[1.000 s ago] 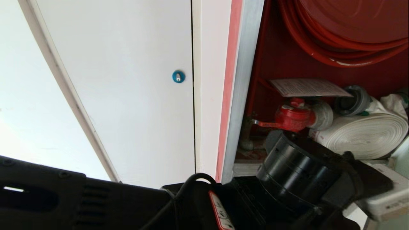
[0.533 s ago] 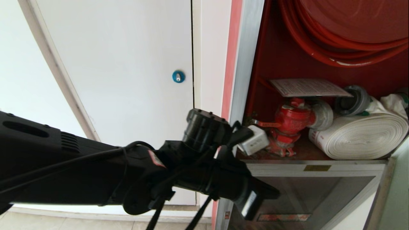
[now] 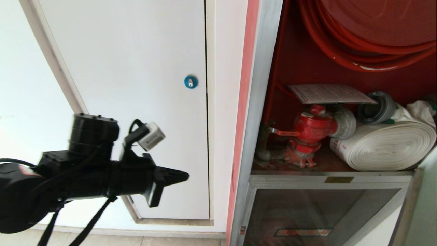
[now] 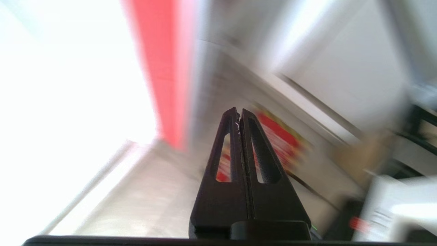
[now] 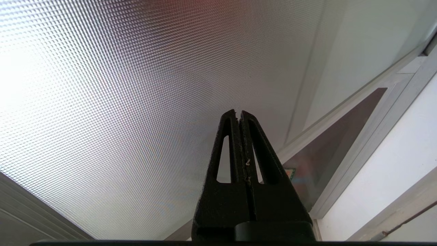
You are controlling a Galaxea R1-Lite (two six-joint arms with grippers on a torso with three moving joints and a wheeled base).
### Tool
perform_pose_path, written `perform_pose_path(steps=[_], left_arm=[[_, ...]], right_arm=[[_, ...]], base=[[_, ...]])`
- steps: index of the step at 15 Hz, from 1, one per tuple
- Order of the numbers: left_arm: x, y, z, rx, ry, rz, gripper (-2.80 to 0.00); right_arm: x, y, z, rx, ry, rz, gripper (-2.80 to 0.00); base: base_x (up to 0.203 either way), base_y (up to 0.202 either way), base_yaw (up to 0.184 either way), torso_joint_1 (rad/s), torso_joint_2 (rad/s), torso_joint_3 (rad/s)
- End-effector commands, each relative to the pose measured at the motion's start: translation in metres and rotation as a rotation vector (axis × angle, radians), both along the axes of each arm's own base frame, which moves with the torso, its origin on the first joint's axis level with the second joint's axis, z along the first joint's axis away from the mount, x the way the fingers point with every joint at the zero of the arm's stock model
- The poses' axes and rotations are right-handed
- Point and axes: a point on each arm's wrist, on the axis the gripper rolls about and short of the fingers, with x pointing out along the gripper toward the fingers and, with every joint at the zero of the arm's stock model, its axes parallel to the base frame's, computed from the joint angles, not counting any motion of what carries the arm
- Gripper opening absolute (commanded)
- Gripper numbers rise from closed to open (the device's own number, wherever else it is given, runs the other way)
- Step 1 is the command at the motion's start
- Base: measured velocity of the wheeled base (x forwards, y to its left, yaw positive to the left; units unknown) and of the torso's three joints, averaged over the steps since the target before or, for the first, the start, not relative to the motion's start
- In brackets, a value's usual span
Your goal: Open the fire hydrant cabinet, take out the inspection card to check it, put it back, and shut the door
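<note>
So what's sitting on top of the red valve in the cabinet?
The inspection card lies flat on the red valve. The card hides whatever is directly beneath it on the valve's top.

Brushed aluminium fire hydrant cabinet frame, glossy red hose reel, woven cloth hose, seemingly paper inspection card

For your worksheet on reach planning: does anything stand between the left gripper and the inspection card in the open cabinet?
Yes. The left gripper is before the white panel door; the cabinet's aluminium frame post stands between it and the inspection card, which lies on the red valve.
</note>
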Motion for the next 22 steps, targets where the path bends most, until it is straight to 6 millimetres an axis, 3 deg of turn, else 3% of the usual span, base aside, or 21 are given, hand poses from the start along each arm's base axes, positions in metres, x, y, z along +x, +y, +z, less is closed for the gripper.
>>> perform_pose_path(steps=[1,3,5,9,13,17,22], left_arm=[[-0.028,0.045,0.028,-0.03,-0.14,0.162,-2.8],[-0.051,0.083,0.037,-0.006,-0.234,0.382,-2.8],[-0.081,0.104,0.042,0.001,-0.313,0.519,-2.8],[-0.158,0.109,0.036,-0.029,-0.484,0.599,-2.8],[-0.209,0.104,0.01,-0.04,-0.497,0.601,-2.8],[-0.237,0.103,-0.009,-0.085,-0.441,0.519,-2.8],[-0.257,0.105,-0.047,-0.123,-0.488,0.643,-2.8]], right_arm=[[0.0,0.0,0.0,0.0,0.0,0.0,-2.8],[0.0,0.0,0.0,0.0,0.001,0.0,-2.8],[0.0,0.0,0.0,0.0,0.0,0.0,-2.8],[0.0,0.0,0.0,0.0,0.002,0.0,-2.8],[0.0,0.0,0.0,0.0,0.0,0.0,-2.8],[0.0,0.0,0.0,0.0,0.0,0.0,-2.8],[0.0,0.0,0.0,0.0,0.0,0.0,-2.8]], base=[[0.0,0.0,0.0,0.0,0.0,0.0],[0.0,0.0,0.0,0.0,0.0,0.0],[0.0,0.0,0.0,0.0,0.0,0.0],[0.0,0.0,0.0,0.0,0.0,0.0],[0.0,0.0,0.0,0.0,0.0,0.0],[0.0,0.0,0.0,0.0,0.0,0.0],[0.0,0.0,0.0,0.0,0.0,0.0]])
